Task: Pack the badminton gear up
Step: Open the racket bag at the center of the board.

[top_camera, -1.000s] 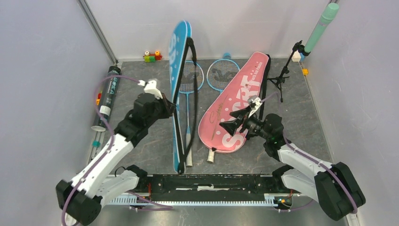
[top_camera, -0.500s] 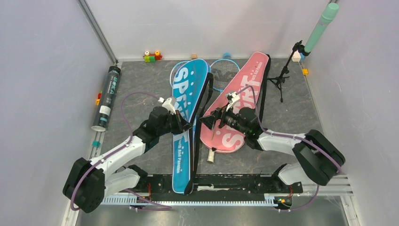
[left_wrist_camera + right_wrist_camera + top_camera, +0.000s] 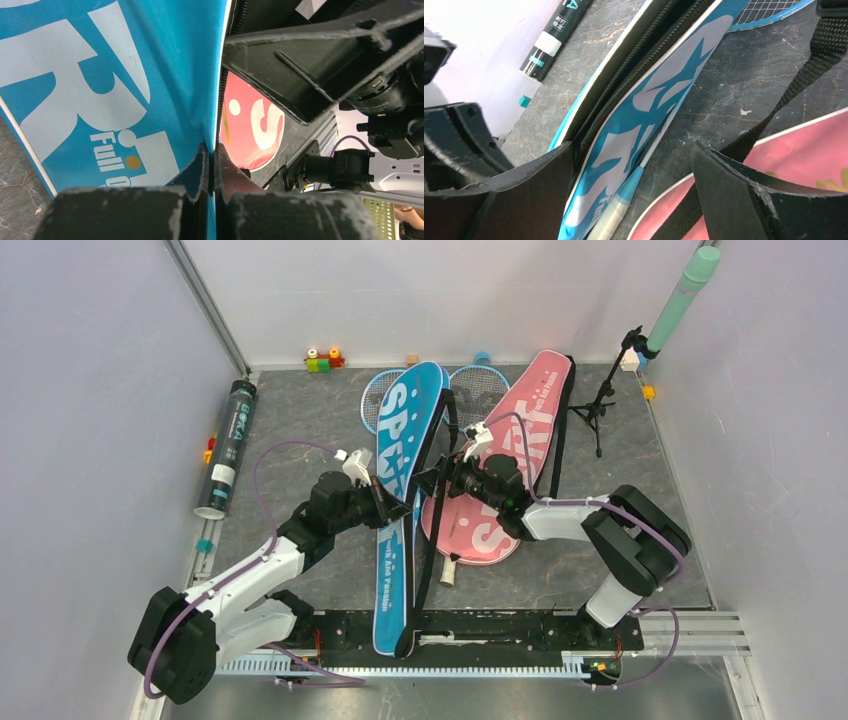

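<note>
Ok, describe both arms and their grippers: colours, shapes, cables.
Both arms match: the left arm and right arm have white links between bulky black joints, with a purple cable looping along each. The left gripper and right gripper each carry two flat black fingers, scuffed pale along the edges.

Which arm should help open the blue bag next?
Probably right: the right gripper is open at the zipper edge of the blue bag, while the left gripper is busy, shut on that bag's edge.
</note>
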`<state>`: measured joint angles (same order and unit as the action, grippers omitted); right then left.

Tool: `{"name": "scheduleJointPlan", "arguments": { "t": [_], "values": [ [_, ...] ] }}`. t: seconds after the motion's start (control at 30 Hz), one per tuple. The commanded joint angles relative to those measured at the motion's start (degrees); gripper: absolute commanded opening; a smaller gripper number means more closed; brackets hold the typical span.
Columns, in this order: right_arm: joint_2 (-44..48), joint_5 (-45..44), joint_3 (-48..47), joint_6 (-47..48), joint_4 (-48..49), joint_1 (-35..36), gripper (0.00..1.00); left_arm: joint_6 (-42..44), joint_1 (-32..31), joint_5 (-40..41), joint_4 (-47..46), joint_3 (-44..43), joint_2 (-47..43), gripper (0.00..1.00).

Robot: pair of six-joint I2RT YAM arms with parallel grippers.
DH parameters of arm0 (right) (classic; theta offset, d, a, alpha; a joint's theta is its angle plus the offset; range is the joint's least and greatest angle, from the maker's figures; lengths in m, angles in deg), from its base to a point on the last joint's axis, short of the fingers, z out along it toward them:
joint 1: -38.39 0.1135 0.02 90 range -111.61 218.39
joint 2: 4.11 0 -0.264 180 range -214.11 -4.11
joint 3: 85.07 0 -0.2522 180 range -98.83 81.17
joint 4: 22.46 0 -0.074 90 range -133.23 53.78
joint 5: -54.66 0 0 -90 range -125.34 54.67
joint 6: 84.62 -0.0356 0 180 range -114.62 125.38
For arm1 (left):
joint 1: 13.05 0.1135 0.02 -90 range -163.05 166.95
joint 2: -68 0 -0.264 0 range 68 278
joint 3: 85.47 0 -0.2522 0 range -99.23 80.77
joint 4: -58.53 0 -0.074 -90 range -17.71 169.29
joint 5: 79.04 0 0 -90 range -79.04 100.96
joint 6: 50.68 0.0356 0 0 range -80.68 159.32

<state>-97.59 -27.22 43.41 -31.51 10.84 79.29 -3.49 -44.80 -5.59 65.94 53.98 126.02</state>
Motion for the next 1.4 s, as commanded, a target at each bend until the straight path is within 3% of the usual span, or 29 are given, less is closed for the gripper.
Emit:
{"name": "scheduleJointPlan", "arguments": {
  "t": [0.0,0.07,0.13,0.2,0.27,0.33,0.37,0.43,0.5,0.57,0.83,0.87,0.9,0.93,1.0,1.13,1.23,1.37],
  "values": [
    [-4.2,-1.7,-5.4,-0.7,0.0,0.6,0.88,-1.3,-0.9,-2.2,-4.5,-0.3,-0.8,0.02],
    [-6.4,-2.1,-6.8,-1.5,0.0,0.7,0.84,-1.1,-1.3,-2.1,-4.6,-0.4,-0.9,0.02],
    [-8.8,-1.8,-8.0,-3.1,0.5,0.8,0.7,-0.5,-1.8,-1.8,-4.9,-0.4,-0.9,0.02],
    [-10.2,-0.6,-7.9,-5.6,4.5,1.0,0.41,-0.3,-2.1,-1.1,-4.9,-0.4,-0.7,0.02],
    [-10.7,0.8,-6.8,-6.9,9.5,1.4,0.01,-0.3,-2.1,0.0,-4.5,-0.5,-0.2,0.02],
    [-9.9,1.8,-6.2,-6.0,10.5,1.6,0.0,0.4,-2.1,2.5,-2.5,-1.0,0.0,0.1],
    [-9.0,2.0,-6.0,-4.6,9.8,1.7,0.0,0.8,-2.1,4.6,-0.9,-1.4,0.0,0.24],
    [-6.8,2.1,-5.3,-1.3,7.8,1.9,0.0,1.3,-2.1,10.2,2.8,-2.1,-0.3,0.31],
    [-4.3,3.8,-4.2,1.5,7.1,1.9,0.0,1.5,-2.1,16.2,5.8,-2.8,-0.3,0.5],
    [-2.6,6.4,-3.3,2.6,6.8,2.1,0.0,2.1,-2.1,20.7,8.0,-3.4,0.6,0.61],
    [2.9,8.2,-2.8,8.9,1.4,4.9,0.0,5.8,-2.3,22.3,11.2,-8.7,7.0,0.69],
    [3.5,7.1,-2.7,9.2,0.9,4.9,0.0,6.1,-2.5,21.5,11.1,-9.2,7.2,0.68],
    [3.9,6.0,-2.7,9.8,-0.1,4.9,0.0,6.4,-2.6,20.4,10.7,-9.4,7.4,0.58],
    [4.1,4.8,-2.9,10.8,-0.9,4.9,0.0,6.9,-2.8,19.6,10.6,-9.8,7.4,0.44],
    [4.5,1.8,-3.1,13.3,-3.8,4.8,0.0,7.8,-2.8,21.4,14.2,-11.1,6.0,0.03],
    [5.2,-6.6,-4.4,19.4,-13.6,3.5,0.0,7.2,-4.2,47.4,40.9,-21.1,1.5,0.02],
    [5.2,-7.8,-2.7,19.8,-15.6,-0.1,0.02,-0.9,-4.2,65.7,58.1,-25.7,-4.0,0.02],
    [5.1,-5.4,0.2,19.3,-14.5,-4.8,0.03,-7.3,-4.1,76.8,65.2,-26.0,-10.0,0.02]
  ]
}}
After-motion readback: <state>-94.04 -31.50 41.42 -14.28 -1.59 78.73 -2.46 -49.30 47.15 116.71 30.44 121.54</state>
